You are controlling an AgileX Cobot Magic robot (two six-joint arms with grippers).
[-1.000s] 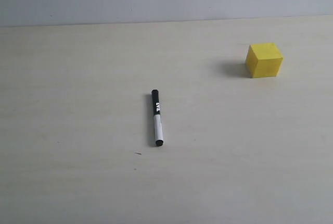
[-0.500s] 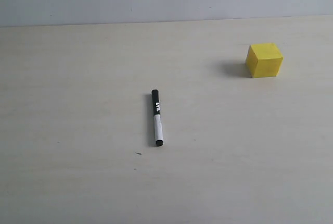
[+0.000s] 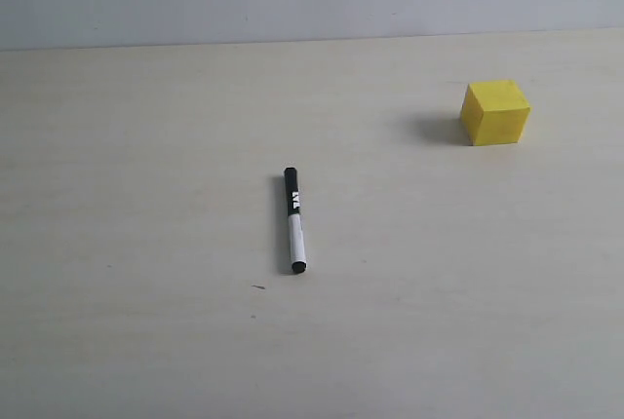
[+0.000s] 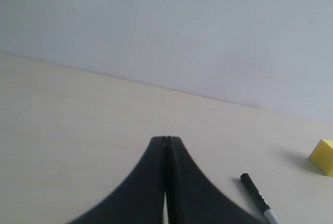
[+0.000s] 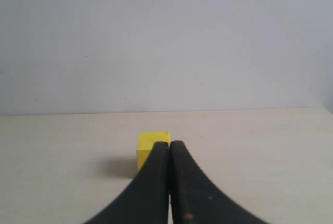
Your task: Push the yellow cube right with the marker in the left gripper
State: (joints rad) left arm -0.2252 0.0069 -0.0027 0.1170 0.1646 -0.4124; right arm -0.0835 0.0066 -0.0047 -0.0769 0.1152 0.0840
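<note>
Black-capped marker (image 3: 294, 221) lies flat on the table (image 3: 146, 341), near my left claw (image 4: 166, 139), ahead of it, unheld. Claw pressed together, empty. Well beyond sits the yellow cube (image 3: 496, 113). Marker looks light, stiff, probably rolls; I'd pinch mid-barrel.

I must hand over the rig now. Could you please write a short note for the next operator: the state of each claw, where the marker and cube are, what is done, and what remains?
Left claw: shut, holding nothing.
Right claw: shut, holding nothing.
Marker: lying flat on the table, not gripped.
Yellow cube: farther back and to the right, well apart from the marker.
Done: nothing yet.
Left: open the left claw, pick up the marker, push the cube right.
</note>
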